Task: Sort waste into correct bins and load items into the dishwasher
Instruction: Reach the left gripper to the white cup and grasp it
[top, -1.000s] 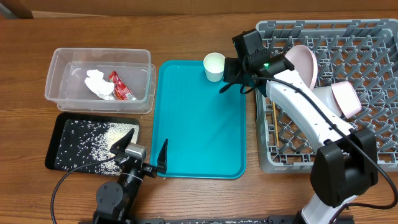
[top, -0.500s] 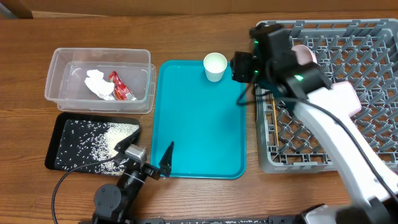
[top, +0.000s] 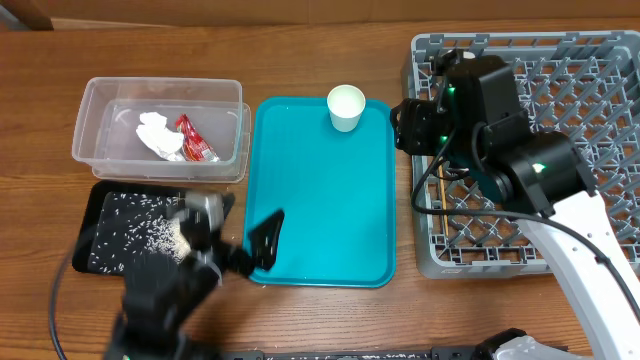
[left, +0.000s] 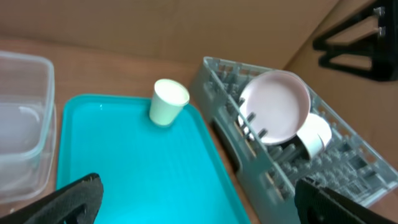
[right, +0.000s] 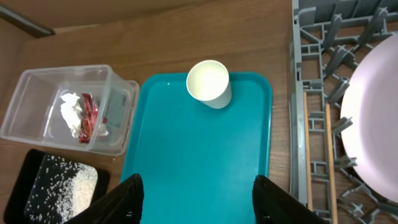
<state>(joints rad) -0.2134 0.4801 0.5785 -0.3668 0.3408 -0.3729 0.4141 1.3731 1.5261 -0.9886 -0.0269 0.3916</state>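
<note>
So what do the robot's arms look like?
The right arm has smooth white shells, chunky black joints, little green lights and a thin black cable. The left arm is blurry but looks black, with its own black cable. The left tool and right tool each have two black fingers.

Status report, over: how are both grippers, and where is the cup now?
Left gripper open, empty. Right gripper open, empty. Cup upright on teal tray, not yet in rack. Nothing beside it.
</note>
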